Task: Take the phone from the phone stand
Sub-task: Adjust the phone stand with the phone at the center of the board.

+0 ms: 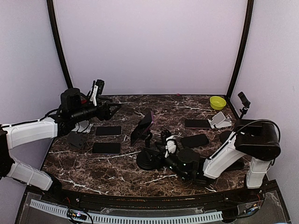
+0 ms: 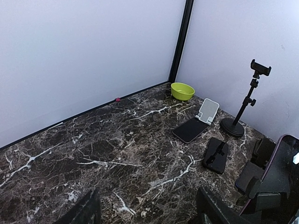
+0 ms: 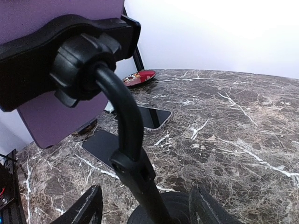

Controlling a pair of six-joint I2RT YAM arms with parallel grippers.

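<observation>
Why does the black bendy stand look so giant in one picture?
Right wrist view: the black gooseneck phone stand sits right by the lens, so it looms large, and the white wall glares bright. Top view: the same stand looks small, far from the camera, under even light.

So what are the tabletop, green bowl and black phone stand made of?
The tabletop looks like polished dark marble with white veins, or a printed imitation. The bowl is smooth, even yellow-green, probably plastic. The stand is matte black with a moulded knob, likely plastic; its bent neck may hide metal.
</observation>
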